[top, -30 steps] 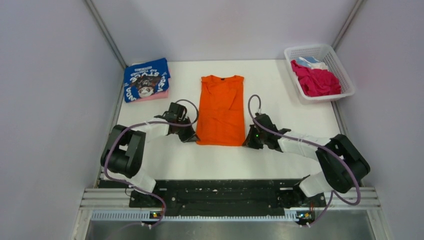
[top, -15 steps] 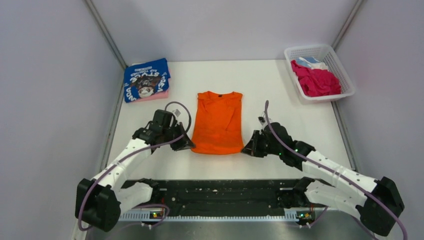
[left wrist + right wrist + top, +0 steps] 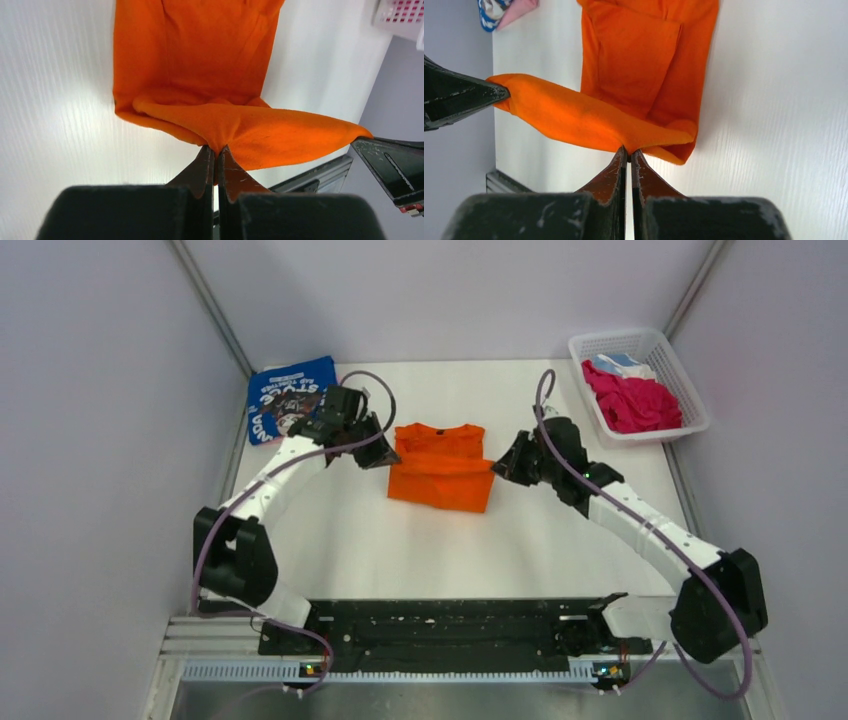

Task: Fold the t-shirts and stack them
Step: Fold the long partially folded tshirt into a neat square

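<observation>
The orange t-shirt (image 3: 440,478) lies mid-table with its lower half lifted and doubled over toward the collar. My left gripper (image 3: 385,455) is shut on its left hem corner (image 3: 216,149). My right gripper (image 3: 503,468) is shut on its right hem corner (image 3: 629,150). The hem hangs stretched between them above the flat upper half of the shirt, seen in the left wrist view (image 3: 200,60) and the right wrist view (image 3: 639,60). A folded blue printed t-shirt (image 3: 290,400) lies at the back left on a pink one (image 3: 521,6).
A white lattice basket (image 3: 690,405) at the back right holds crumpled magenta t-shirts (image 3: 630,400) and a light-blue one (image 3: 615,363). Grey walls close in the table on the left, back and right. The black arm rail runs along the near edge.
Both grippers, holding the orange shirt's bottom hem, have lifted it and carried it away from the near edge toward the collar. The shirt is now doubled to about half its length.
</observation>
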